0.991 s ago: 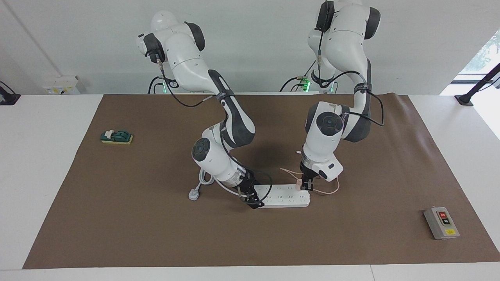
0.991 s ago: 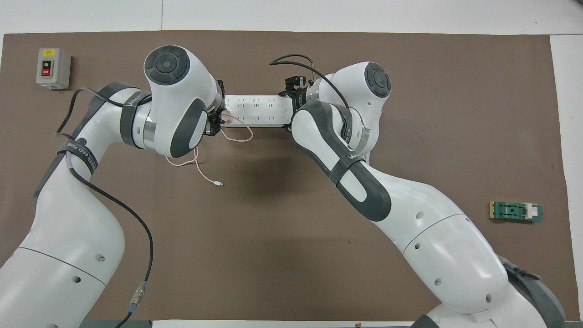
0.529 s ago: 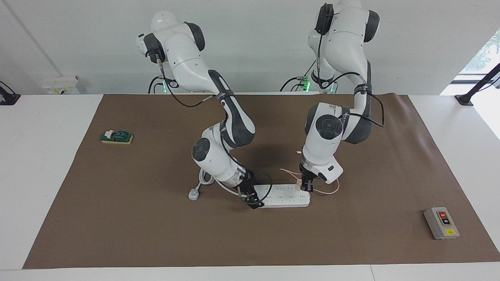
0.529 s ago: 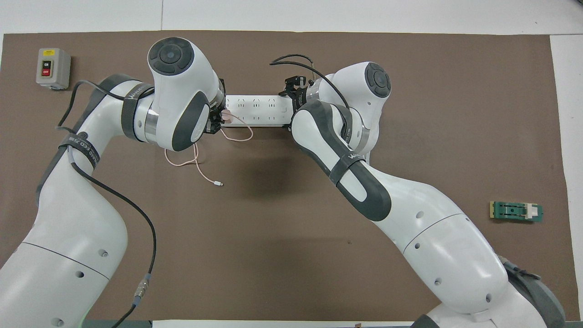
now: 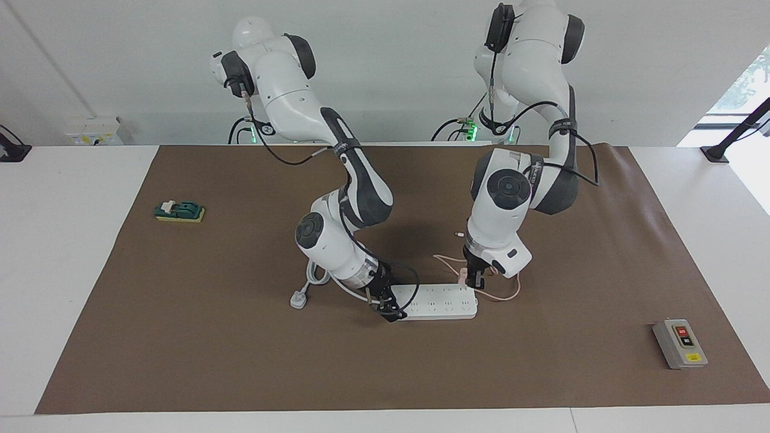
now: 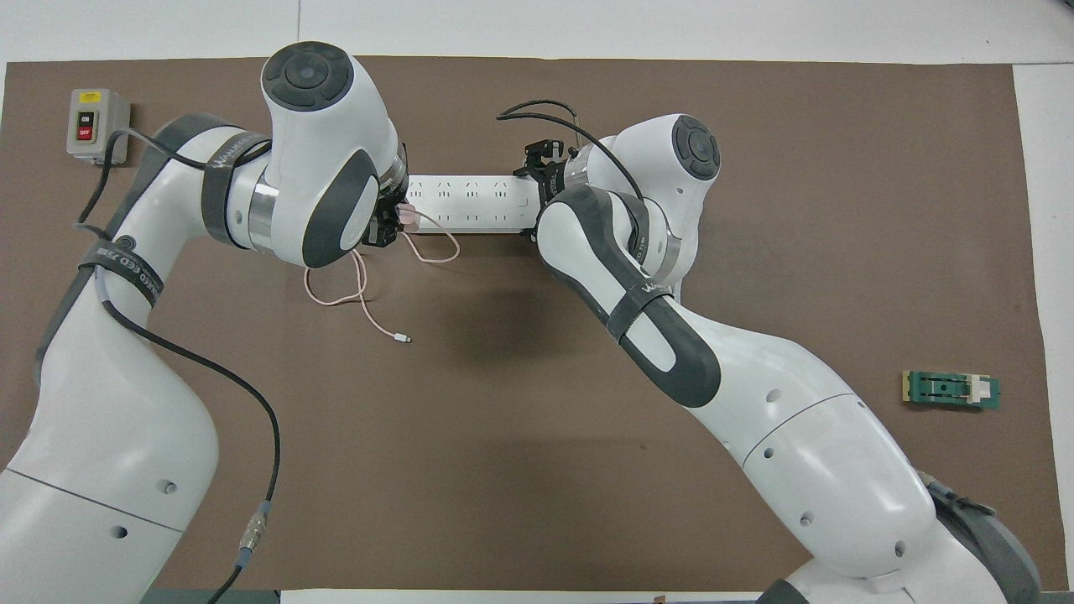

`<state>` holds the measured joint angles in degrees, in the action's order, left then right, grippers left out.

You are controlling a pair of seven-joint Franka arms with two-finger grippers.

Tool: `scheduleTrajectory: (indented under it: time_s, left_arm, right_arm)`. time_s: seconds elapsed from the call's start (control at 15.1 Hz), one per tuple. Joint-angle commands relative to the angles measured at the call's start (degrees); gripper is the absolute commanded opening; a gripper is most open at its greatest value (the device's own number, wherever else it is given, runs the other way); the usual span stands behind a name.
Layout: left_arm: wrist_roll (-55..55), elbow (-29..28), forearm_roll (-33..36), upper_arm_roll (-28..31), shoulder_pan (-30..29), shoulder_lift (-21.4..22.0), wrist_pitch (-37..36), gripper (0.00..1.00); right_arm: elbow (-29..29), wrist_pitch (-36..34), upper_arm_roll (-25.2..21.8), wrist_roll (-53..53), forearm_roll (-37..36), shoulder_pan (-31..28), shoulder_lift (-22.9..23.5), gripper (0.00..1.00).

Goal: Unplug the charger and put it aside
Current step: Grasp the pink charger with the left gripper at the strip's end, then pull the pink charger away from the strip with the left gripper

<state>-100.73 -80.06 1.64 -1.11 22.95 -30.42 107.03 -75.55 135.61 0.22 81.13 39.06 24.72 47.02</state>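
The pale-pink charger is between the fingers of my left gripper, just above the end of the white power strip toward the left arm. In the overhead view the charger shows beside the left gripper, at the strip's end. Its thin pink cable loops on the mat nearer to the robots and ends in a small connector. My right gripper straddles the strip's other end, where the thick cord leaves it; it also shows in the overhead view.
The strip's white cord ends in a white plug on the brown mat. A grey on/off switch box lies toward the left arm's end. A green and yellow switch block lies toward the right arm's end.
My left gripper has risen a little with the charger, lifting it off the strip's sockets; the cable loop has shifted slightly. The right arm has not moved.
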Motion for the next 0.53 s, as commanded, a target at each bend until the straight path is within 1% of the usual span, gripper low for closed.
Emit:
scheduleTrajectory:
  time_s: [0.0, 0.2, 0.26, 0.33, 0.4, 0.46]
  left_arm:
    - [1.40, -0.54, 1.95, 0.32, 0.08, 3.52, -4.02, 0.00]
    - [9.55, -1.41, 2.14, 0.14, -0.45, 6.86, -4.63, 0.00]
    - [12.54, -1.85, 2.14, 0.23, -0.71, 7.30, -4.89, 0.00]
    - [15.96, -2.29, 2.14, 0.23, -1.15, 7.65, -5.25, 0.00]
    - [19.57, -3.51, 2.14, 0.23, -1.33, 8.27, -5.16, 0.00]
    - [23.08, -4.74, 2.14, 0.31, -1.51, 8.88, -4.64, 0.00]
  right_arm:
    - [2.25, 2.91, 0.48, -2.73, 1.54, -0.46, 2.03, 0.00]
    - [2.16, 2.91, 0.48, -3.26, 1.54, -0.46, 2.03, 0.00]
    - [2.16, 2.74, 0.48, -4.04, 1.54, -0.55, 1.94, 0.05]
    - [2.16, 2.39, 0.48, -4.31, 1.46, -0.81, 1.94, 0.49]
    - [2.25, 2.21, 0.48, -4.40, 0.93, -1.33, 1.94, 0.61]
    - [2.25, 2.38, 0.39, -4.40, 0.84, -1.16, 1.94, 1.00]
